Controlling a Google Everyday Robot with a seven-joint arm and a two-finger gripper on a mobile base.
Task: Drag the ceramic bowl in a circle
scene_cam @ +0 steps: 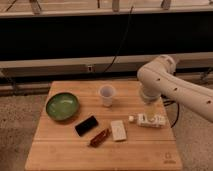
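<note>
Six things are sitting on a wooden table (55, 155). The green bowl (62, 106) is resting near the left edge, upright, with nothing touching it. A white cup (106, 95) is standing to its right, near the middle of the back half. In front of the cup, a flat black slab (86, 125), a reddish-brown bar (99, 137) and a white block (118, 130) are lying close together in a loose row; the bar is lying just beside the block, and whether they touch cannot be told. A white bottle (155, 120) is lying on its side toward the right edge, cap pointing left; its label is showing dark marks that cannot be read.

The white robot arm (175, 87) is reaching in from the right. Its gripper (150, 110) is hanging fingers-down high above the lying bottle, well apart from the bowl, with its fingers spread apart and nothing between them. A small printed mark (170, 159) is showing in the table's front right corner, too small to read.
</note>
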